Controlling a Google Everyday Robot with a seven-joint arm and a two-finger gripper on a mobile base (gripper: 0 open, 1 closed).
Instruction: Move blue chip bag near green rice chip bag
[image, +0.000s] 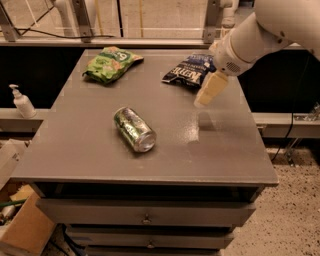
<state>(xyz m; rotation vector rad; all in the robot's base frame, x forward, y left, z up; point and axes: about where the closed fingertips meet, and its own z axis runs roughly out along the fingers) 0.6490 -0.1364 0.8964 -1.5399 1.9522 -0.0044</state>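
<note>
The blue chip bag lies flat at the far right of the grey table. The green rice chip bag lies at the far left of the table, well apart from the blue bag. My gripper hangs from the white arm that comes in from the upper right. It is above the table, just right of and in front of the blue bag, and holds nothing that I can see. Part of the blue bag's right end is hidden behind the arm.
A shiny green metal can lies on its side in the middle of the table. A white pump bottle stands on a ledge to the left. A cardboard box sits on the floor at the lower left. Drawers run under the table's front edge.
</note>
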